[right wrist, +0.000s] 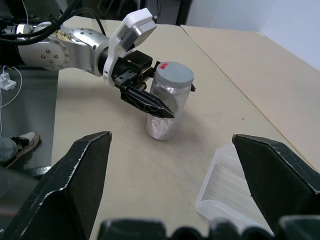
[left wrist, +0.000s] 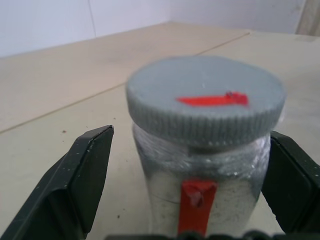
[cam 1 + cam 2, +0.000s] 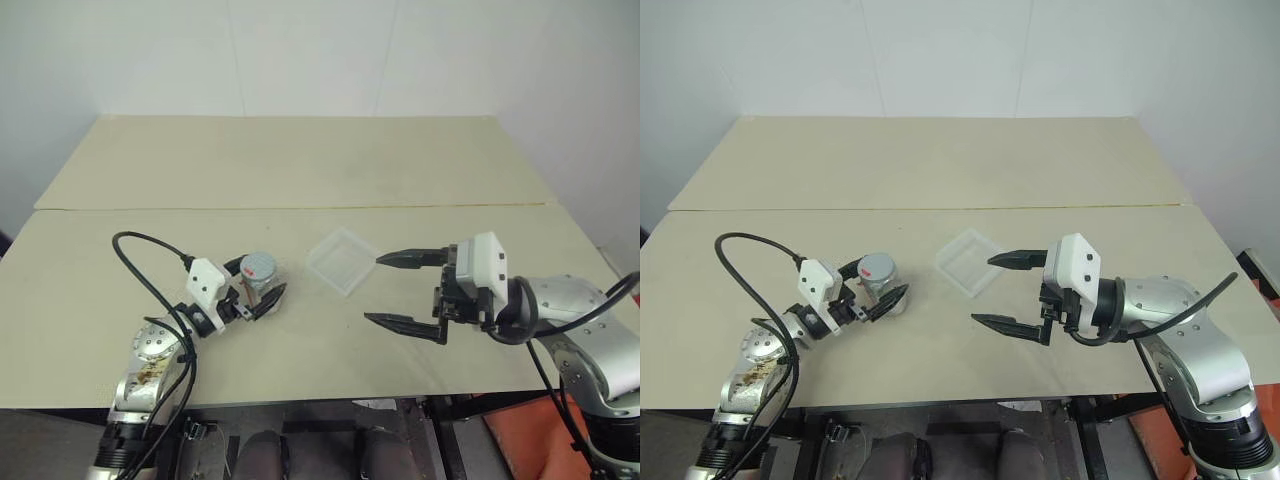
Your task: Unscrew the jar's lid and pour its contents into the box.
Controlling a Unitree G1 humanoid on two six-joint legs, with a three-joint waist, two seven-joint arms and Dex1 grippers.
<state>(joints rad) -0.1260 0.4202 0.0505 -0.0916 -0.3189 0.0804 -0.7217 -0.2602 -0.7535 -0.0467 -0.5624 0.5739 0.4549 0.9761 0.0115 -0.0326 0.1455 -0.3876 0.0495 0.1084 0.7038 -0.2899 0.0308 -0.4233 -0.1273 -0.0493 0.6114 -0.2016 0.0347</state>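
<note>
Matt tan table (image 3: 300, 170); clear glossy plastic box (image 3: 343, 260); crinkled silvery foil-like jar (image 2: 200, 200) with a matt grey, ribbed-edged lid (image 2: 205, 100).

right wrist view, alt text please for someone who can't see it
The left pincer straddles an upright silvery jar on a beige table, its fingers open on either side of the jar, whose grey lid is still on. A clear plastic box lies nearby, framed by the right pincer's open black fingers.

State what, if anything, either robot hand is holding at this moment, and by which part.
Nothing is held. The left hand is open, its fingers either side of the silvery-grey, red-striped jar. The right hand is open over bare table.
</note>
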